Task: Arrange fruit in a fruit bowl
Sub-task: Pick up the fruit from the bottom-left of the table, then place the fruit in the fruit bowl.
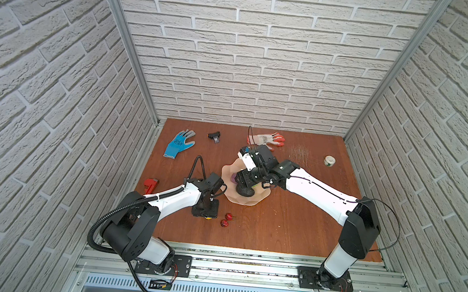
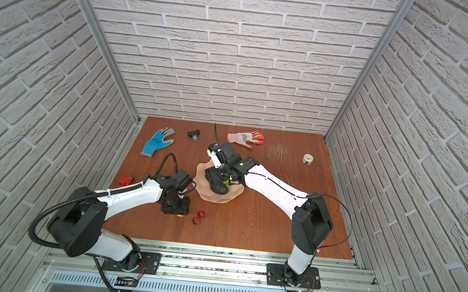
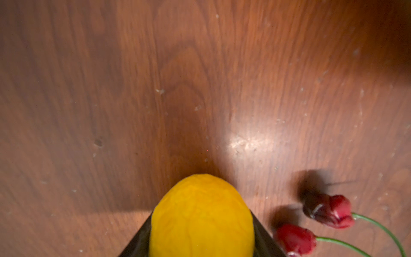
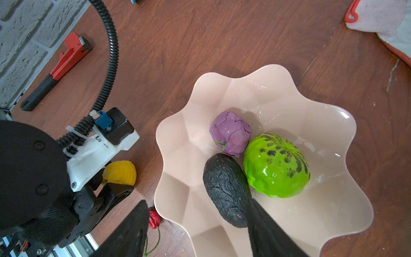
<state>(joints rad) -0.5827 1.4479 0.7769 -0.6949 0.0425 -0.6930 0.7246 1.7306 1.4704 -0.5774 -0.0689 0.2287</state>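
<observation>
**Left gripper**: closed on the yellow fruit, with a dark finger hard against each flank.
- The fruit is egg-round and deep yellow, with finely creased skin. The right wrist view shows a small nub at one end.
- It sits low at the table, left of centre and toward the front edge. Cannot tell whether it is lifted or resting.

**Red cherries**: two, on the table just to the right of the yellow fruit and clear of it. They are glossy, dented and dark red, on thin green stems.

**Right gripper**: jaws wide apart with nothing clamped, hanging over the fruit bowl. In the wrist view one finger overlaps the end of the avocado. Cannot tell whether they touch.

**Fruit bowl:** about the table's centre. It is a glossy pale peach-pink, with a wavy rim and faceted walls. Three fruits are packed together inside it, touching or nearly so:
- **Avocado:** blackish, wrinkled and long, lying on its side.
- **Purple fruit**: round and creased, with a green stem stub.
- **Green fruit**: bright, shiny and lumpy, with dark speckles. It is the largest of the three.

**Further out:**
- A red pipe wrench lies by the left edge.
- A blue glove lies toward the back-left corner.
- A small black gadget and a white-and-orange glove lie along the back edge.
- A white tape roll lies toward the back-right corner.
</observation>
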